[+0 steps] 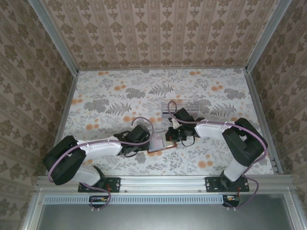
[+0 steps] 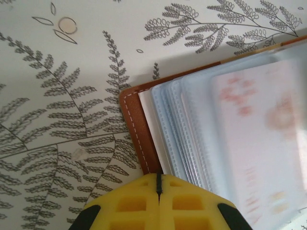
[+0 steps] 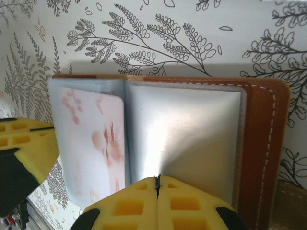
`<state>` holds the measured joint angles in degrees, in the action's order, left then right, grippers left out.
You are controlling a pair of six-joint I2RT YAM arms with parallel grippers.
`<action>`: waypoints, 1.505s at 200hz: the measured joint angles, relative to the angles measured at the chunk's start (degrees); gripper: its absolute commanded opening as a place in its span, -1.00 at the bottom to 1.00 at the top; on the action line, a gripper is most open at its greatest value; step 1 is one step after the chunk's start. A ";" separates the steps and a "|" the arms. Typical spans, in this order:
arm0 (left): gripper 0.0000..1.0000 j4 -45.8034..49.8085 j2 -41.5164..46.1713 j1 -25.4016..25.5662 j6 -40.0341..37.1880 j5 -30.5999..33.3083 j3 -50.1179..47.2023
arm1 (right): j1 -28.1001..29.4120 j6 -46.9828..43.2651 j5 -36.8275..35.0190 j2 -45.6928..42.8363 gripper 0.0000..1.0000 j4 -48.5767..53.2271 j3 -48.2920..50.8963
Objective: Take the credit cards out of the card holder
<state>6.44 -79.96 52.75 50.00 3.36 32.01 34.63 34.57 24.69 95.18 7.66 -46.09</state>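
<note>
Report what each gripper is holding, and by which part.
Cannot be told. Both are shut over the open card holder: left gripper at its brown corner, right gripper at the edge of a clear sleeve; pinching or just pressing is unclear.

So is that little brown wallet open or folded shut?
Open. The card holder lies spread flat, its clear sleeves facing up, with a pink card still tucked in one sleeve.

light: bright, soft, even | shadow: grey band on the surface (image 3: 192, 64) beyond the card holder (image 3: 261, 143) | glare: white sheen on the clear sleeve (image 3: 187, 129) just above the right jaws | blur: pink card (image 2: 259, 143) right of the left jaws smeared; fern print (image 2: 72, 105) left of them sharp
</note>
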 measured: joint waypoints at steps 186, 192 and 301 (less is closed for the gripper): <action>-1.00 1.66 -0.61 -2.23 -4.83 -0.42 1.05 | 2.93 2.84 4.09 0.00 -0.42 -3.28 -1.42; -1.00 1.66 -0.61 -2.23 -4.83 -0.42 1.05 | 3.26 2.91 4.09 0.00 -0.38 -3.19 -1.62; -1.00 1.64 -0.68 -2.23 -4.83 -0.44 1.07 | 5.40 2.69 0.09 4.20 -0.33 0.22 -4.83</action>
<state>8.08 -80.64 50.52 45.17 2.92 33.08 40.03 37.26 24.77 99.37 7.88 -50.92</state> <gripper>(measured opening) 0.048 0.333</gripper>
